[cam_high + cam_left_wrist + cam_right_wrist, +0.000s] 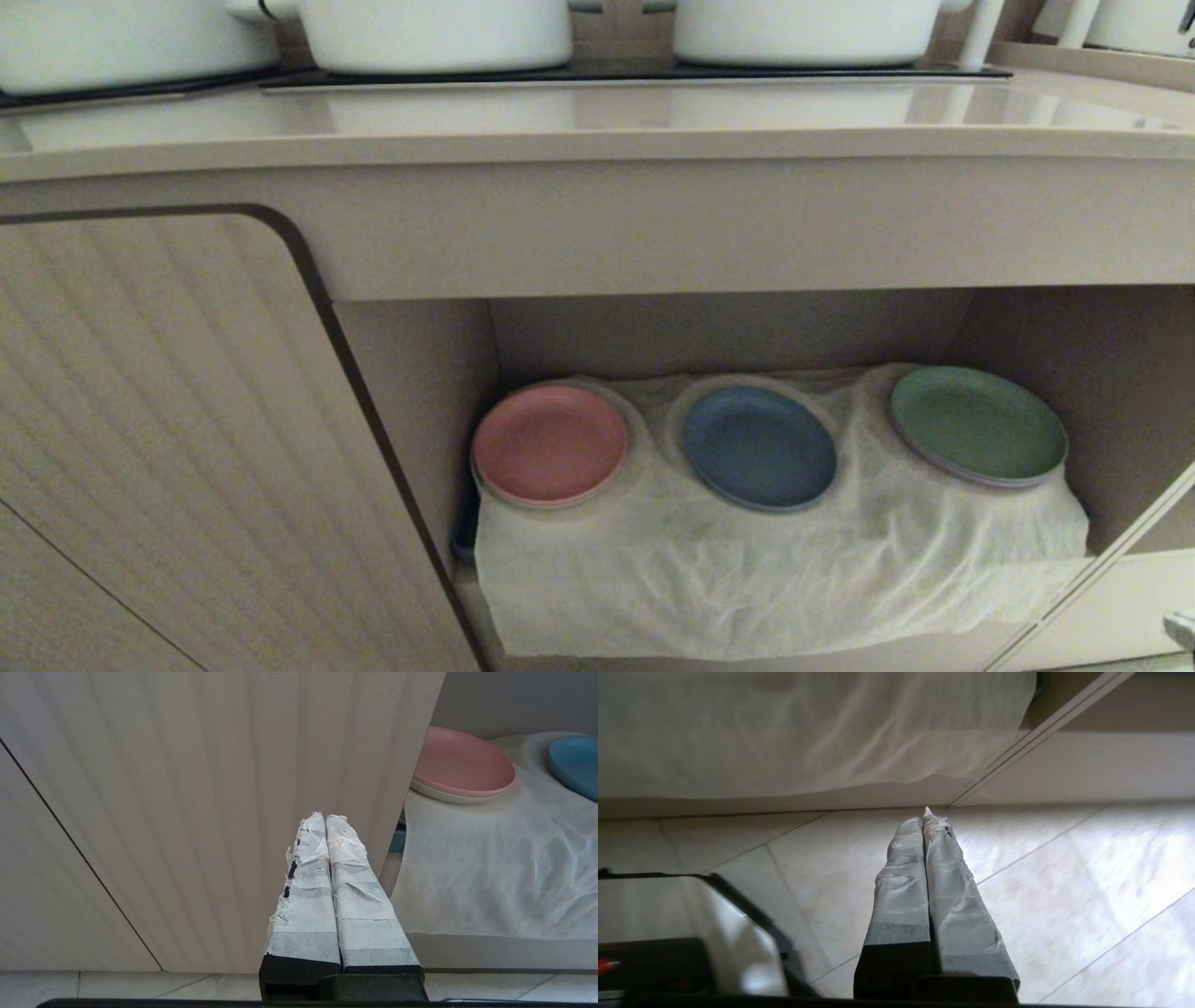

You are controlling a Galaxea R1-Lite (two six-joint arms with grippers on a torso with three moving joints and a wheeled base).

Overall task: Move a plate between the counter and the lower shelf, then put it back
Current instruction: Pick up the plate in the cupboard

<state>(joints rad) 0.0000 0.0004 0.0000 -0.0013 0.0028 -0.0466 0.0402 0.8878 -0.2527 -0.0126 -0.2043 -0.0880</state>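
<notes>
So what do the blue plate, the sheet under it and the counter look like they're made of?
Blue plate: probably matte plastic or wheat-straw composite; flat, dull colour with no glare. Sheet: thin white non-woven or gauzy cloth, creased and draped over humps. Counter: glossy beige stone or solid surface, mirroring the white pots.

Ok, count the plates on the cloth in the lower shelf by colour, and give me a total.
Pink plate: 1
Light blue plate: 1
Green plate: 1
Cream plate: 1, under the pink one
Pale lilac plate: 1, under the green one
Total: at least 5 plates, on three humps of the white cloth in the lower shelf.
</notes>
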